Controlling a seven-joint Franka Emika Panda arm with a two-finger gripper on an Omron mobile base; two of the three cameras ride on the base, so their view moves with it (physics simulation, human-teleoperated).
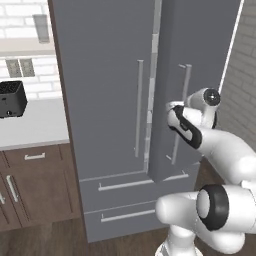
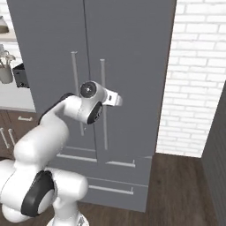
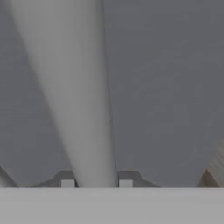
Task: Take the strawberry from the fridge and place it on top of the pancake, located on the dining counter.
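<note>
fridge: the tall matte grey fridge point(image 1: 110, 100) stands straight ahead of the arm, between the dark wood cabinets and a white brick wall; in the left base view its right-hand door stands a little ajar, its edge swung out from the left door, with a pale strip of the inside showing in the gap; two lower drawers with horizontal bar pulls sit under the doors; the strawberry cannot be seen from any camera, so where it lies I cannot tell
right door handle: a long vertical pale bar point(image 3: 74, 100); in the hand view it rises up from between the two fingertips, very close to the camera; in the left base view it runs down the right door just beside the wrist point(image 1: 181, 115)
left door handle: a matching vertical bar point(image 1: 138, 107) on the left door, apart from the hand
jaws: the gripper point(image 3: 96, 181) has its jaws clamped on the right door handle; a pale fingertip point(image 3: 66, 179) presses the bar from one side and the other from the opposite side, touching it
arm: white with dark joints, reaching forward from the base to the right door at about mid-height
desk: a pale counter top point(image 1: 30, 130) over dark wood cabinets, left of the fridge; a black toaster point(image 1: 12, 99) stands on it against the white tiled wall
floor: dark wood planks point(image 2: 181, 185) before the fridge
</note>
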